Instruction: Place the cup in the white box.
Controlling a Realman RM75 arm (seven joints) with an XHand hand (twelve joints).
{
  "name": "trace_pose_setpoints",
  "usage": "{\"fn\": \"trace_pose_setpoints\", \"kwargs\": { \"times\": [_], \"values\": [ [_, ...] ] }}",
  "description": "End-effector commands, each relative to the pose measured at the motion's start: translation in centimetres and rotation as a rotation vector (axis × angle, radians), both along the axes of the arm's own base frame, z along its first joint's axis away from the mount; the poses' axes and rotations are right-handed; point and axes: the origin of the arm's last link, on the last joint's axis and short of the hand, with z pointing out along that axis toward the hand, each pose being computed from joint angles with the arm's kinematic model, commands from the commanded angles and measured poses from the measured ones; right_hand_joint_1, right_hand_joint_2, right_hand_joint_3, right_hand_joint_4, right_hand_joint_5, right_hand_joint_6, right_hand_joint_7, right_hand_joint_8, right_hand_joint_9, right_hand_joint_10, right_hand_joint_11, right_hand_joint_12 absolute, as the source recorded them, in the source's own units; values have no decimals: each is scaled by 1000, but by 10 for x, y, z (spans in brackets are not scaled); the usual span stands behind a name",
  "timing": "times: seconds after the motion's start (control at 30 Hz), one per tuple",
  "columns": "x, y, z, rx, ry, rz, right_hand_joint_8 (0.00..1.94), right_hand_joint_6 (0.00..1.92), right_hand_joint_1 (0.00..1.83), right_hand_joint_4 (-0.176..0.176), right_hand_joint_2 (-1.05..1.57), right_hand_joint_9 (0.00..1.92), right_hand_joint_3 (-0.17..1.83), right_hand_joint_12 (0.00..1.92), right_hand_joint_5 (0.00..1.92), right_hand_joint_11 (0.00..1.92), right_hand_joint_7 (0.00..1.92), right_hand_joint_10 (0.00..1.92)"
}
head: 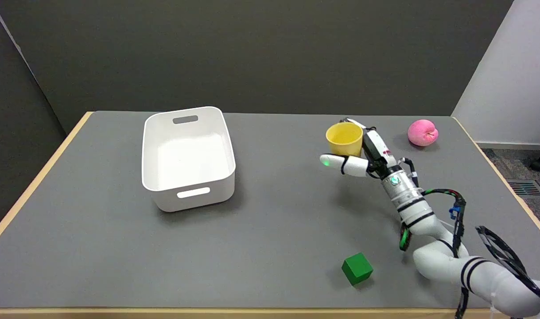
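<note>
- The cup [344, 138] is yellow and upright, its open mouth facing up, in the far right part of the tabletop [274, 230].
- The robot hand [363, 155] wraps the cup: fingers run up behind its right side and the thumb reaches across below and in front of it, a green light glowing at the thumb's tip.
- The robot hand holds the cup; the fingers lie against its wall on the right and rear.
- The cup's base is lifted clear of the tabletop; a soft shadow lies on the surface nearer the front edge, below the hand.
- The right arm reaches in from the near right corner, rising toward the far edge, with black cables looped along it.
- The white box [188, 157] sits toward the far left, well apart from the cup, its long sides running from far edge to near edge, a handle slot in each short wall.
- A pink ball [422, 132] lies near the far right corner, to the right of the cup and apart from it.
- A green block [357, 268] sits close to the near edge, right of centre, just beside the arm.
</note>
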Motion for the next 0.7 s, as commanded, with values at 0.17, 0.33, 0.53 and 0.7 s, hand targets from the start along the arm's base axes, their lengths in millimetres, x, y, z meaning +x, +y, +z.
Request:
{"fn": "trace_pose_setpoints", "kwargs": {
  "times": [0.17,0.33,0.53,0.7],
  "values": [
    [57,-76,-97,166,47,51,1403,1501,1179,-110,1129,796,281,1921,586,471,847,1465],
    [68,-92,-131,211,20,51,1414,1509,1177,-117,1145,782,259,1921,574,476,841,1462],
    [84,-106,-160,269,21,55,1447,1531,1167,-121,1184,760,205,1921,549,472,823,1456],
    [98,-114,-186,300,100,51,1473,1551,1157,-121,1213,772,168,1921,533,477,809,1460]
  ]
}}
